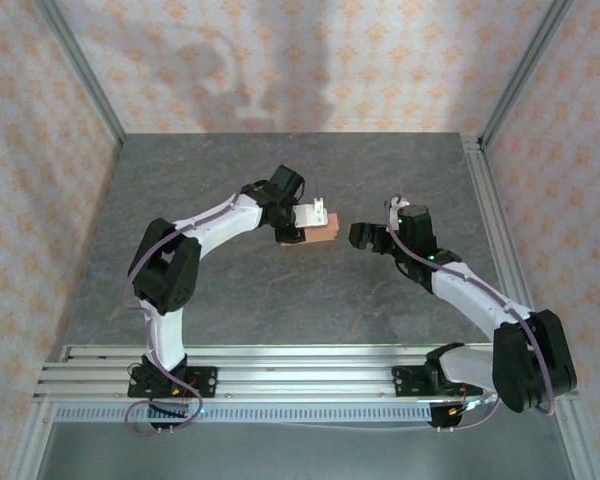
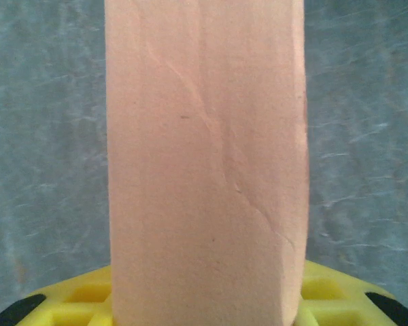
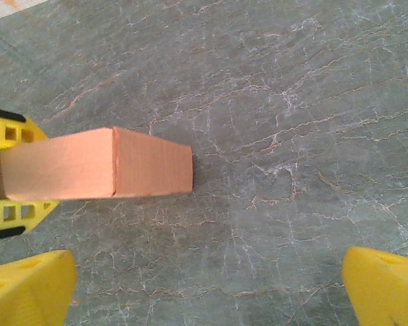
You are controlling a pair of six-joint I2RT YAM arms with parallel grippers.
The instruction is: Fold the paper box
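The paper box is a small salmon-orange rectangular box held on the middle of the grey table. My left gripper is shut on it. In the left wrist view the box stands straight out from between the yellow fingers, and a crease runs across its face. In the right wrist view the box comes in from the left, with the left gripper's yellow fingers pressed above and below it. My right gripper is open just right of the box, with nothing between its yellow fingertips.
The grey marbled table is bounded by aluminium rails on the right and along the near edge. Patterned walls stand behind and at both sides.
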